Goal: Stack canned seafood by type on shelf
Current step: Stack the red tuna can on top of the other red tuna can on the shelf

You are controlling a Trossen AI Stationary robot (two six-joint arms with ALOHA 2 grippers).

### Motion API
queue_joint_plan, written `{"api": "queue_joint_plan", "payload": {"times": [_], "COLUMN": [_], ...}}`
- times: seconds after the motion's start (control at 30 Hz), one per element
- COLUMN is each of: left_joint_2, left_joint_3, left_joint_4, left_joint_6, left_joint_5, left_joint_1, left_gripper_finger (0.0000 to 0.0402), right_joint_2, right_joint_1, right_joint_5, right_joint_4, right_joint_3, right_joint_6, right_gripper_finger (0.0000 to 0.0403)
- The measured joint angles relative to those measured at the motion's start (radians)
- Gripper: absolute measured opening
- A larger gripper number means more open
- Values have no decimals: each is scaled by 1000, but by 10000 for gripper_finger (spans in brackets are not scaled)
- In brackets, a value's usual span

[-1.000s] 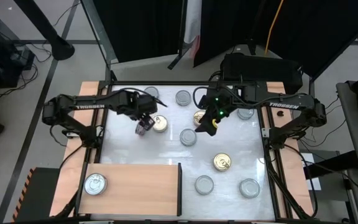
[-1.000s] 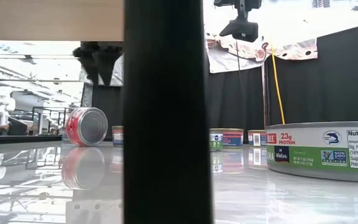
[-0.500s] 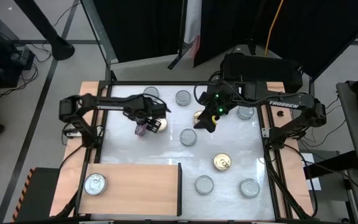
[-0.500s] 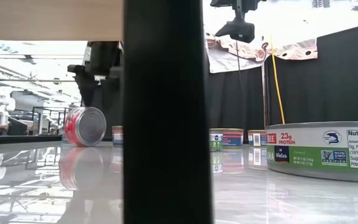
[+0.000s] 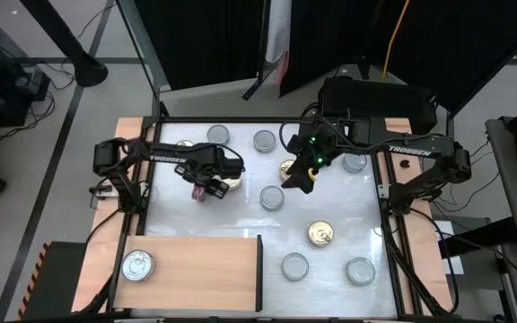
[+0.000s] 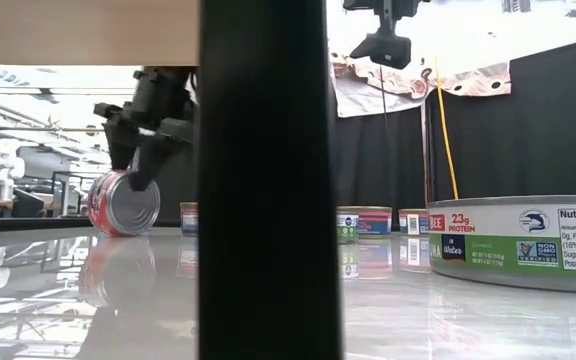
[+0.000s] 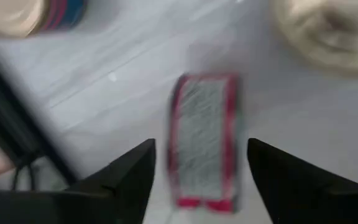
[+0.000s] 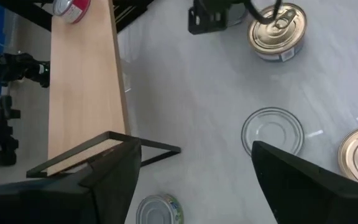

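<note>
A red-labelled can [image 7: 204, 140] lies on its side on the white tabletop, its silver end [image 6: 123, 203] facing the near edge. My left gripper [image 5: 206, 190] points down over it, open, one finger before each flat end. The shelf [image 5: 191, 269], a light-brown board with a dark upright edge [image 5: 259, 272], lies at the near left and carries one can [image 5: 137, 265]. My right gripper [image 5: 296, 181] hangs open above the table's far middle, over a gold-lidded can [image 5: 287, 169]. My left gripper comes at the tipped can from above, its fingers [image 7: 129, 177] across the can's axis, one by each flat end. The wrist view shows a gap on both sides. In the low view the near finger [image 6: 146, 165] overlaps the silver end; whether it touches, I cannot tell.
A gold-lidded can [image 5: 229, 179] stands right beside my left gripper. Another gold one [image 5: 321, 235] and several silver-lidded cans [image 5: 273, 197] [image 5: 294, 266] [image 5: 360, 270] [image 5: 265, 141] stand scattered over the tabletop. The shelf's upright edge [image 6: 263, 180] blocks the low view's middle.
My left gripper has come down over the red-labelled can and has rolled at the wrist, so its fingers now straddle the can. The can has rolled a little toward the table's left edge, still on its side.
</note>
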State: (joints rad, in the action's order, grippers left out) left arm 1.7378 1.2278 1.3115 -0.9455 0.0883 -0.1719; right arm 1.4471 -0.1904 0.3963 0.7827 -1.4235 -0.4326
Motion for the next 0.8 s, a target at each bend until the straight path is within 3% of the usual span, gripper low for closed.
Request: {"api": "queue_joint_plan", "payload": {"times": [0.2,0.37,0.53,0.8], "left_joint_2": [-20,-99,-254,-502], "left_joint_3": [-1,48,190,417], "left_joint_4": [57,128,164,-145], "left_joint_6": [79,123,176,564], "left_joint_5": [-1,-8,0,146], "left_joint_1": [46,92,122,163], "left_gripper_finger": [138,138,138,138], "right_joint_2": [0,0,-2,6], "right_joint_1": [-1,-1,0,16], "right_joint_5": [-1,0,1,-3], "right_joint_4": [1,-50,-223,-590], "right_joint_3": [0,0,-10,-12], "right_joint_6": [30,25,46,66], "right_gripper_finger": [297,297,297,297]}}
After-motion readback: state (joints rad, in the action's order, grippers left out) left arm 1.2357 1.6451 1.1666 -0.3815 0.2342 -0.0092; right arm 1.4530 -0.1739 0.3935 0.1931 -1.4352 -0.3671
